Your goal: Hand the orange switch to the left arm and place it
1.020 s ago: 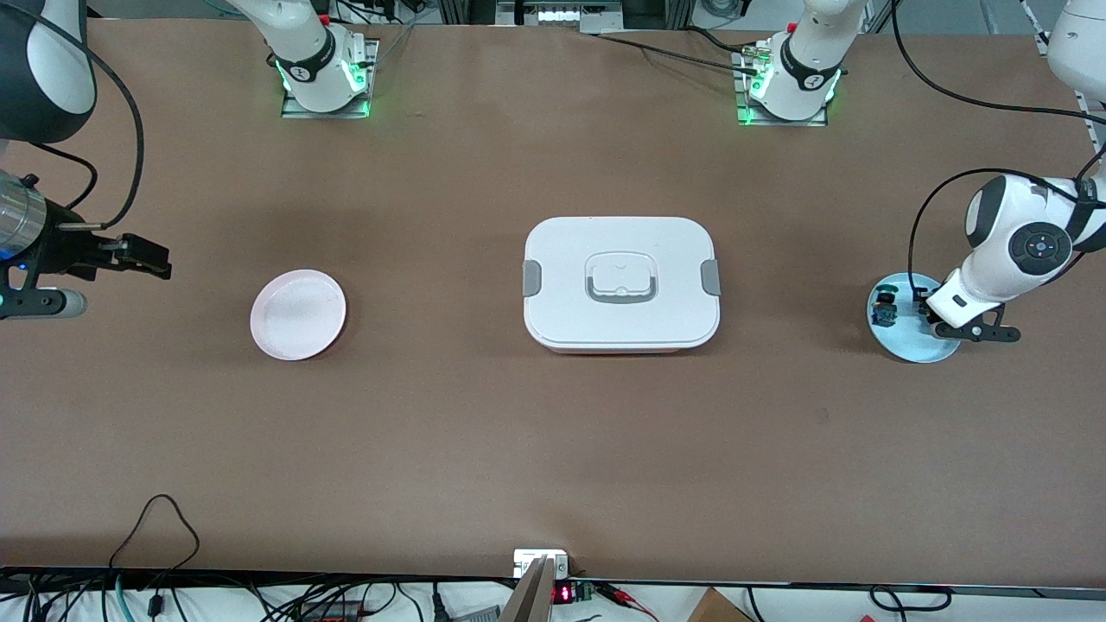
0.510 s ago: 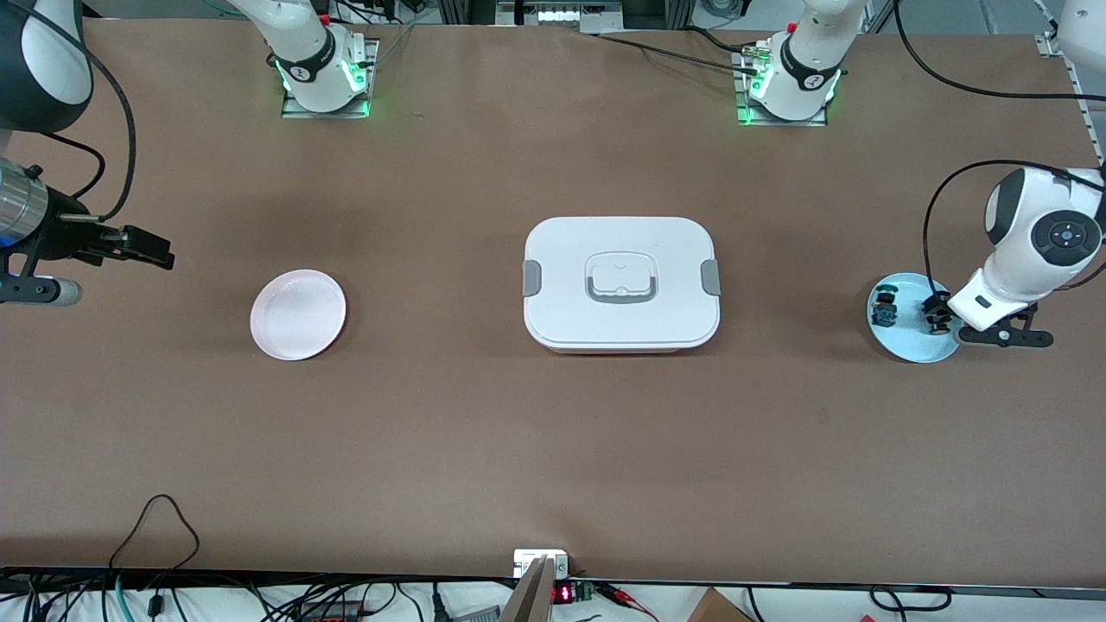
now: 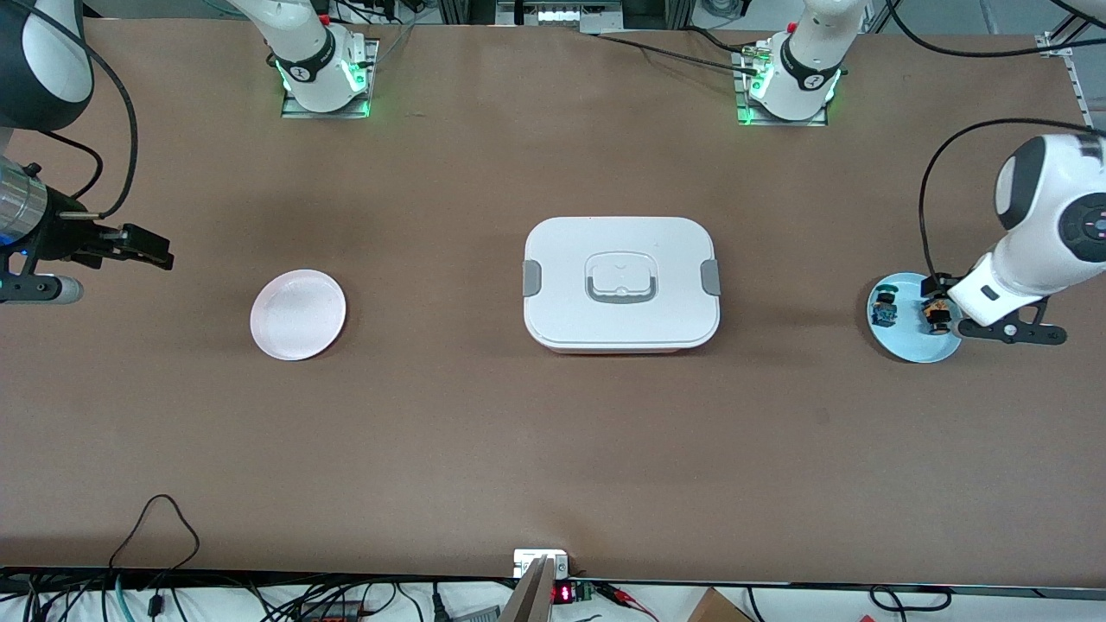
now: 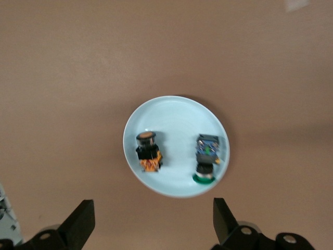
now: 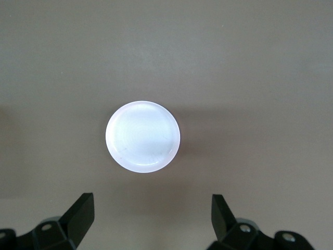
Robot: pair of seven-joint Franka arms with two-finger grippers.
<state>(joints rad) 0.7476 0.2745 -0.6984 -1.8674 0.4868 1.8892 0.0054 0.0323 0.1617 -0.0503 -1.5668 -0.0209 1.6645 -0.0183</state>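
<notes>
The orange switch [image 3: 936, 315] stands on a light blue plate [image 3: 907, 341] at the left arm's end of the table, beside a blue-and-green switch [image 3: 883, 309]. In the left wrist view the orange switch [image 4: 148, 152], the other switch [image 4: 207, 159] and the plate [image 4: 177, 117] all show. My left gripper [image 3: 943, 294] hangs open and empty over the plate's edge; it also shows in its wrist view [image 4: 151, 224]. My right gripper [image 3: 160, 255] hangs open and empty near the pink plate [image 3: 298, 314]; it also shows in its wrist view [image 5: 151, 216]. The white box [image 3: 620, 282] sits mid-table.
The pink plate [image 5: 143, 136] has nothing on it. The box has grey side clips and a grey handle in its lid. Black cables trail from both arms. The arm bases stand along the table edge farthest from the front camera.
My left gripper has risen and drawn back from the orange switch toward the table's end, leaving the switch on the blue plate. My right gripper has shifted only slightly.
</notes>
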